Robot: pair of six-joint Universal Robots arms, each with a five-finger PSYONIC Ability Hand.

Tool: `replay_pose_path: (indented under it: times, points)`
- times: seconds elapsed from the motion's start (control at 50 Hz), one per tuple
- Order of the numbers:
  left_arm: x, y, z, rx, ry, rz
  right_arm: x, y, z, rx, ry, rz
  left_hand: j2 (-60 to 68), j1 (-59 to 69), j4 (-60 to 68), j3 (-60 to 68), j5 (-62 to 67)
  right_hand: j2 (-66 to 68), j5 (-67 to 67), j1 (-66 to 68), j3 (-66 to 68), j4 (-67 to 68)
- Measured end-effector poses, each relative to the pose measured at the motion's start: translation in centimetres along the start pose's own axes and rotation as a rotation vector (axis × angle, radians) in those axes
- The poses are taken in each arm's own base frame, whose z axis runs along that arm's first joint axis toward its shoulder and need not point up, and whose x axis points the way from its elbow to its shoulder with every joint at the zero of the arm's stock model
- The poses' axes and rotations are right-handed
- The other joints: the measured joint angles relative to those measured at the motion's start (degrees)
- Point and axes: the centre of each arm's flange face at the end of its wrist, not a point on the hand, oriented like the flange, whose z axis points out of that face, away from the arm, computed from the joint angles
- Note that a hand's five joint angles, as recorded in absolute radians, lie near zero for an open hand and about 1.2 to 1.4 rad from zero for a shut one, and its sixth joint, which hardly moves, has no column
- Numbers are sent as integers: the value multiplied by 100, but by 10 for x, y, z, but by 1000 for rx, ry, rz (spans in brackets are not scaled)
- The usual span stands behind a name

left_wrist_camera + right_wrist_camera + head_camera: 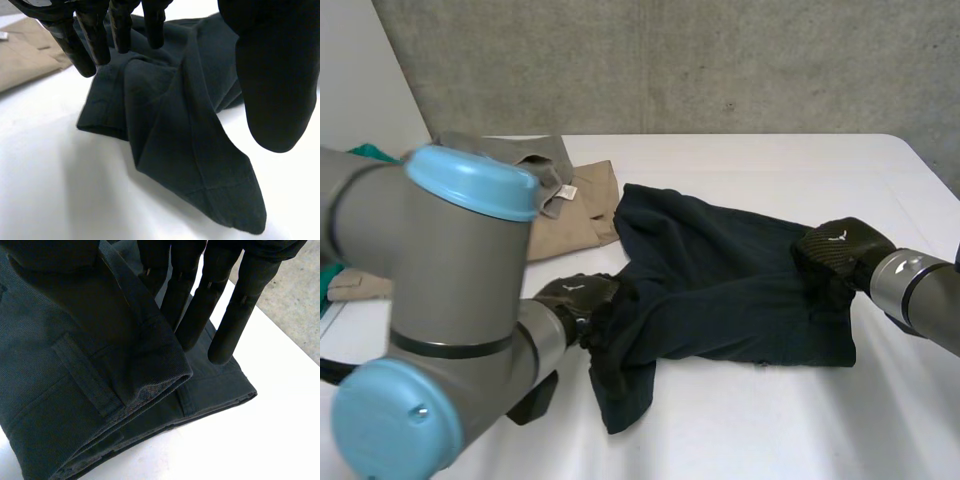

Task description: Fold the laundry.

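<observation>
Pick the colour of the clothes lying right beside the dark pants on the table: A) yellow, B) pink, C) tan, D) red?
C: in the head view the tan clothes lie on the white table, right next to the far left part of the dark pants.

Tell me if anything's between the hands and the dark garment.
Nothing visible does. The left hand pinches the dark garment at a leg end, the right hand at its waistband; the tan garment lies beside it.
</observation>
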Motion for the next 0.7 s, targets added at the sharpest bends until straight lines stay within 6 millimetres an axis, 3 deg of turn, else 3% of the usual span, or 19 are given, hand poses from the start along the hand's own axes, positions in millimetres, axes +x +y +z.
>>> replay_pose_path:
  times: [0.22, 0.28, 0.3, 0.32, 0.36, 0.4, 0.54, 0.7]
  points:
    - [7, 22, 41, -47, -132, 13, 3, 0, -3, 6, 14, 16, 72, 69, 70, 55, 35, 0, 0, 0, 0, 0]
    - [2, 24, 46, -36, -212, 20, 5, -1, -5, 12, 21, 24, 1708, 1808, 1613, 1549, 1487, 0, 0, 0, 0, 0]
    - [0, 24, 47, -31, -228, 21, 5, -1, -5, 13, 23, 26, 1708, 1808, 1613, 1549, 1487, 0, -1, 0, 0, 0]
    - [-3, 23, 48, -20, -257, 21, 6, -1, -6, 15, 24, 28, 3562, 3592, 3446, 3362, 3268, 0, 0, 0, 0, 0]
    - [-8, 19, 48, -1, -296, 22, 6, -2, -8, 18, 25, 32, 5196, 4885, 5142, 5050, 4948, 0, 0, 0, 0, 0]
    - [-12, 15, 48, 12, -310, 29, 5, -3, -10, 23, 24, 32, 5546, 5105, 5557, 5454, 5362, 0, 0, 0, 0, 0]
    - [-14, -11, 28, 63, -229, 134, 5, -12, -24, 58, 16, 19, 5673, 5293, 5675, 5574, 5492, 0, 0, 0, 0, 0]
    - [-13, -59, -50, 219, -171, 408, 19, -44, -63, 141, 36, -62, 5673, 5293, 5676, 5574, 5492, 0, 0, 0, 0, 1]
